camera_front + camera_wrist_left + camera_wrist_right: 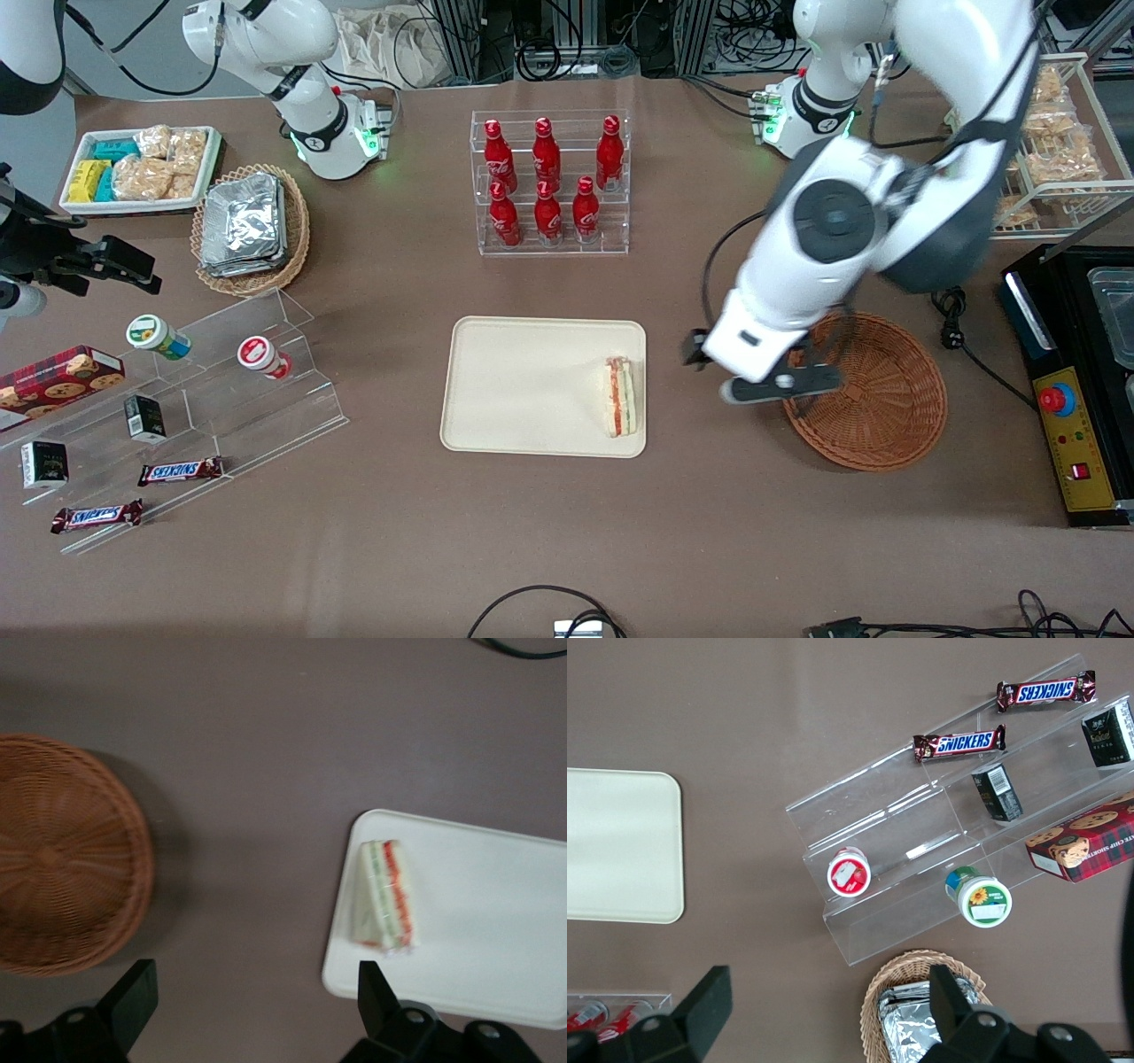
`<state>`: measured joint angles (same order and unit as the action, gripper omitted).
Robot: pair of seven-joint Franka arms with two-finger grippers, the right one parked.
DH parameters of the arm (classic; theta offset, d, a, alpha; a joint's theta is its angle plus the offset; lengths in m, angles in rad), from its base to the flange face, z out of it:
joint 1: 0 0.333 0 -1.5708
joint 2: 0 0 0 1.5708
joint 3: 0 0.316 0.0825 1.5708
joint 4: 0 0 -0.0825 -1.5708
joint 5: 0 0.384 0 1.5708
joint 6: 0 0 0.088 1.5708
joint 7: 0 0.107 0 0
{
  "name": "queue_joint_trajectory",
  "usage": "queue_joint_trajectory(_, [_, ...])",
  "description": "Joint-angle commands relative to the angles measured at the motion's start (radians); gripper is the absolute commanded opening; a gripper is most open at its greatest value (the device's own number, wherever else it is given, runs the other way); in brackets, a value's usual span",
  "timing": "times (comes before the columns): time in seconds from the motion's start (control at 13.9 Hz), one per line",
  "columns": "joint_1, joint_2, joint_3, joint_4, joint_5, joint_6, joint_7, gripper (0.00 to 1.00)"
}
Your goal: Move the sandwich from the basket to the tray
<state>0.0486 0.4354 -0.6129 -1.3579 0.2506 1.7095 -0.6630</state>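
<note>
The sandwich (pixel 621 396) is seen lying on the tray (pixel 523 390) at its edge nearest the empty basket (pixel 877 399), and the gripper (pixel 257 1005), jaws wide and holding nothing, hangs between them, so the task is judged practically done.

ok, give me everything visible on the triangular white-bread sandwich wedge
The triangular white-bread sandwich wedge has pale bread with orange-red and green filling stripes along its cut edge. It lies flat on the cream-beige rectangular plastic tray, by the rim at the working arm's end, touching nothing else. The open gripper hovers above bare table between tray and round reddish-brown wicker basket, clear of it.
</note>
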Motion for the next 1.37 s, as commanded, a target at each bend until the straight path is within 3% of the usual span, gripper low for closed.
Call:
queue_joint_trajectory(0.0, [0.010,-0.092,0.068,0.007,-0.040,-0.105,0.152,1.00])
queue_joint_trajectory(0.14, [0.008,-0.205,0.149,-0.082,-0.075,-0.119,0.241,1.00])
queue_joint_trajectory(0.29, [0.011,-0.291,0.246,-0.186,-0.173,-0.096,0.331,1.00])
queue_joint_trajectory(0.36, [0.013,-0.300,0.304,-0.204,-0.221,-0.070,0.367,1.00])
queue_joint_trajectory(0.5, [0.013,-0.303,0.381,-0.219,-0.235,-0.024,0.439,1.00])
queue_joint_trajectory(1.01, [0.016,-0.438,0.398,-0.306,-0.234,-0.039,0.503,1.00])
queue_joint_trajectory(1.3, [0.010,-0.445,0.398,-0.306,-0.237,-0.045,0.523,1.00])
